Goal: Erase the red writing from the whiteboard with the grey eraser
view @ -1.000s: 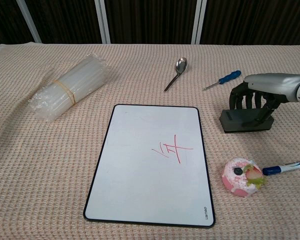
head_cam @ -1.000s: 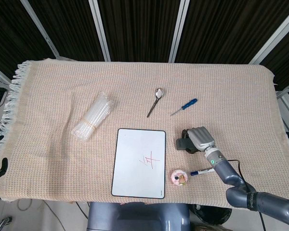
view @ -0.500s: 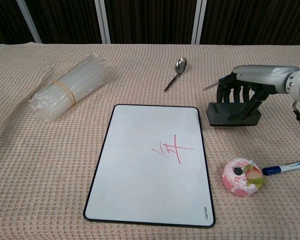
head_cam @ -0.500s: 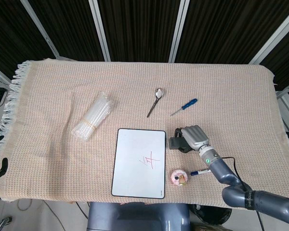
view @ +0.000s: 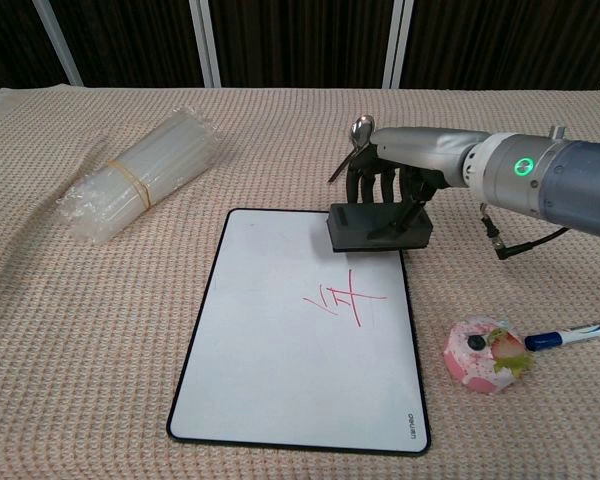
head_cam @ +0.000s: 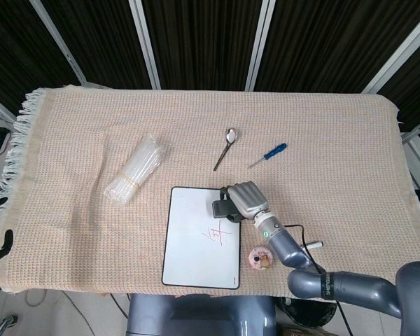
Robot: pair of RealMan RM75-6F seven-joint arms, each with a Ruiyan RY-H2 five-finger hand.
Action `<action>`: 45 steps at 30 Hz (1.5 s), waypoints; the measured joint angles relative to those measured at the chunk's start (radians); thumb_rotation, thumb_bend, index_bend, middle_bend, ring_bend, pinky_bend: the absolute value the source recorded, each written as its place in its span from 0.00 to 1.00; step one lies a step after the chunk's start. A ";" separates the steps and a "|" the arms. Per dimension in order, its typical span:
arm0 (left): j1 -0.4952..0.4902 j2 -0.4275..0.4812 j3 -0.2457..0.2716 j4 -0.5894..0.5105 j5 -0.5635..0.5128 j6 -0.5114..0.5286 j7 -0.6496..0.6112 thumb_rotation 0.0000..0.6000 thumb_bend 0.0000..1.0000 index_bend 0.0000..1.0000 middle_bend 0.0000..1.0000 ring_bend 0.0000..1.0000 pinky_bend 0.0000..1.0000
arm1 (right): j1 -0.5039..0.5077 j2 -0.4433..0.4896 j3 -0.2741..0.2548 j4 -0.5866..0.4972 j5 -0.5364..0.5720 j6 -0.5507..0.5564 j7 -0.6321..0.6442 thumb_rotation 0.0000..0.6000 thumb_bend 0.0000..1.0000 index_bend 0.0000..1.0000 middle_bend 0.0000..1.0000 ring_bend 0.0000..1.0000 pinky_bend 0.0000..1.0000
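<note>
The whiteboard (view: pixel 280 350) (head_cam: pixel 192 241) lies flat near the front of the cloth, with red writing (view: pixel 347 298) (head_cam: pixel 222 235) right of its middle. My right hand (view: pixel 392 182) (head_cam: pixel 246 199) grips the grey eraser (view: pixel 378 227) (head_cam: pixel 222 208) from above. The eraser hangs over the board's upper right corner, just above the red writing; whether it touches the board I cannot tell. My left hand shows only at the left edge of the head view.
A bundle of clear tubes (view: pixel 140 175) lies at the left. A spoon (view: pixel 356 140) and a blue screwdriver (head_cam: pixel 268 155) lie behind the board. To the board's right sit a pink round toy (view: pixel 483 353) and a blue-capped marker (view: pixel 574 333).
My right hand has carried the eraser leftward, from the cloth right of the board to over the board's upper right corner. The board and writing are unchanged.
</note>
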 measured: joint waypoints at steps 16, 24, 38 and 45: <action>0.001 0.003 0.000 0.000 0.004 0.003 -0.002 1.00 0.46 0.15 0.01 0.00 0.00 | 0.041 -0.150 -0.033 0.013 0.064 0.096 -0.107 1.00 0.45 0.54 0.51 0.49 0.53; 0.001 0.004 0.000 -0.003 0.001 0.002 0.002 1.00 0.46 0.15 0.01 0.00 0.00 | 0.031 -0.134 -0.070 -0.045 0.049 0.096 -0.119 1.00 0.46 0.54 0.51 0.49 0.53; 0.001 0.002 0.001 0.000 0.006 0.006 0.005 1.00 0.46 0.15 0.01 0.00 0.00 | -0.052 -0.060 -0.216 -0.240 -0.065 0.157 -0.130 1.00 0.47 0.55 0.52 0.50 0.54; 0.002 0.002 0.000 0.001 0.007 0.007 0.005 1.00 0.46 0.15 0.01 0.00 0.00 | -0.069 -0.059 -0.220 -0.235 -0.082 0.176 -0.124 1.00 0.47 0.56 0.53 0.50 0.54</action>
